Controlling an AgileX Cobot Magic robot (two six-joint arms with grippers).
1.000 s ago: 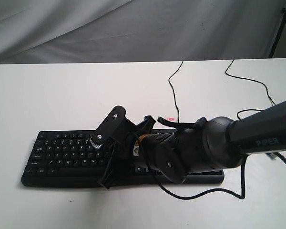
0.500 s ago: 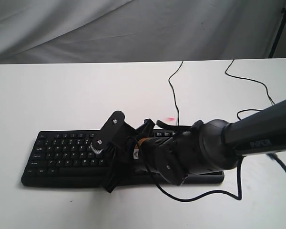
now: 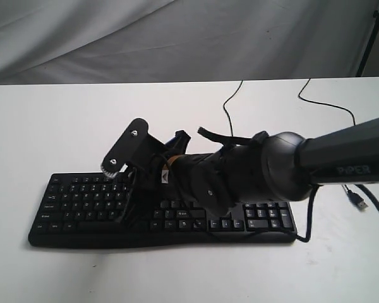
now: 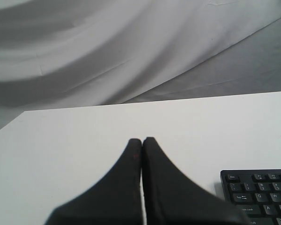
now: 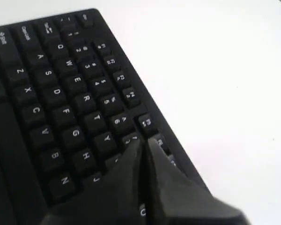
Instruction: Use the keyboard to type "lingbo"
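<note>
1. White tabletop (image 3: 57, 126) fills most of my exterior feed, with grey cloth (image 3: 177, 38) hanging behind its far edge.
2. On the left wrist feed, the left gripper (image 4: 141, 140) has its two black fingers pressed together at the tips, holding nothing. It hovers over bare tabletop with one corner of the keyboard (image 4: 257, 192) nearby. I cannot find this gripper in the exterior view.
3. In the exterior view the keyboard lies flat around the middle of the visible tabletop. Its letter keys are on the left and its number pad (image 3: 268, 214) on the right.
4. The right gripper (image 5: 143, 144) is likewise pressed together and empty. Its tip sits over the number row, diagonally beyond Y and H. I cannot tell which key is beneath it, or whether it touches.
5. The black right arm (image 3: 341, 158) reaches in from the right edge, crossing and hiding the keyboard's upper middle.
6. A thin black cable (image 3: 230, 120) runs toward the far edge. A second cable (image 3: 328, 104) curls further right, and a USB plug (image 3: 360, 203) lies beyond the keyboard's right end.
</note>
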